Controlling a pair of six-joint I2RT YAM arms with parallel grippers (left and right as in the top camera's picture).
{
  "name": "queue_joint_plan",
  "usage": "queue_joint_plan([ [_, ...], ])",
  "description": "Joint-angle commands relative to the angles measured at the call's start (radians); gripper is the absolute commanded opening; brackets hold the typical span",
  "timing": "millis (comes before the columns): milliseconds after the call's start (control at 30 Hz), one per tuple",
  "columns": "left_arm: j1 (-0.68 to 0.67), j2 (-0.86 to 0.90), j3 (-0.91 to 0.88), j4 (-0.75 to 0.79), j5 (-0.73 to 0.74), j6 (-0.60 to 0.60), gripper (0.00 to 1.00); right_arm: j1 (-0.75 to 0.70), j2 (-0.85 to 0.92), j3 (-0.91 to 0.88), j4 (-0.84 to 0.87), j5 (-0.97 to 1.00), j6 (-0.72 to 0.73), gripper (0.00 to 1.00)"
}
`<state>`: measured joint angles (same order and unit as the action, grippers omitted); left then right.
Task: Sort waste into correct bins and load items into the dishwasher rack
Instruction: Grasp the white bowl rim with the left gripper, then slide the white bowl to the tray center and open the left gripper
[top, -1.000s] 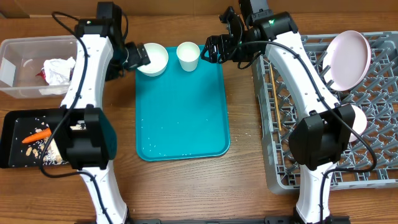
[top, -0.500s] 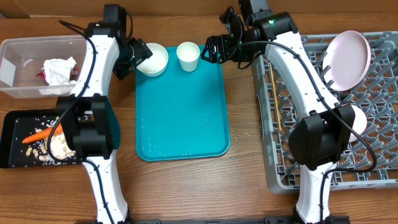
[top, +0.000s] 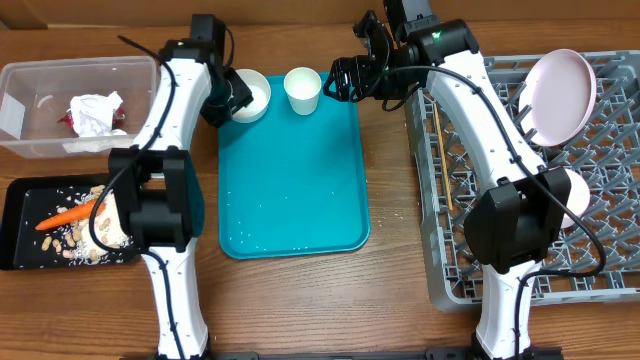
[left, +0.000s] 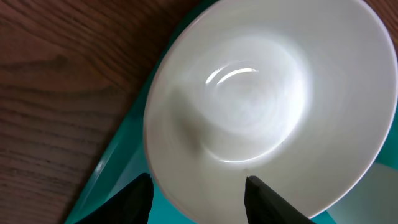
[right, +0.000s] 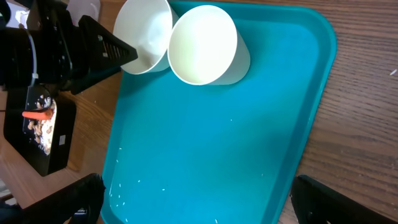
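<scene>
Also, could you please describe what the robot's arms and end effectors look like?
The left arm and right arm have white shells, black joints and black cables looped alongside. The left end effector and right end effector carry black wedge-shaped fingers.

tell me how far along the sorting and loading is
Done: crumpled white napkin in clear plastic tub, orange carrot in black tray, light pink round plate and white bowl in grey grid rack. In hand: left jaws straddle the rim of the second white bowl. Left: that bowl, the small white cup.

Brown wood tabletop (top: 390, 300) w/ dark grain (streaky) — fills whole bkgd, evenly lit.
</scene>
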<state>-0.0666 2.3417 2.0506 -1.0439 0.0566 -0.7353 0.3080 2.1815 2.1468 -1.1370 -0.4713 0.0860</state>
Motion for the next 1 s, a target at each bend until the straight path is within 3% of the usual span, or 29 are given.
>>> queue_joint_plan([
  [0, -0.016, 0.009, 0.005, -0.002, -0.094, -0.046, 0.52, 0.0, -0.043, 0.025, 0.004, 0.0, 0.003, 1.0],
  [233, -0.019, 0.009, -0.011, -0.003, -0.09, -0.19, 0.55, 0.0, -0.043, 0.025, 0.004, 0.0, 0.003, 1.0],
  [733, -0.022, 0.009, -0.059, -0.007, -0.056, -0.256, 0.51, 0.0, -0.043, 0.025, 0.004, 0.0, 0.003, 1.0],
  [900, -0.024, 0.009, -0.069, -0.012, -0.056, -0.256, 0.33, 0.0, -0.043, 0.025, 0.004, 0.0, 0.003, 1.0],
  [967, -0.024, 0.009, -0.069, -0.019, -0.056, -0.256, 0.19, 0.0, -0.043, 0.025, 0.004, 0.0, 0.003, 1.0],
])
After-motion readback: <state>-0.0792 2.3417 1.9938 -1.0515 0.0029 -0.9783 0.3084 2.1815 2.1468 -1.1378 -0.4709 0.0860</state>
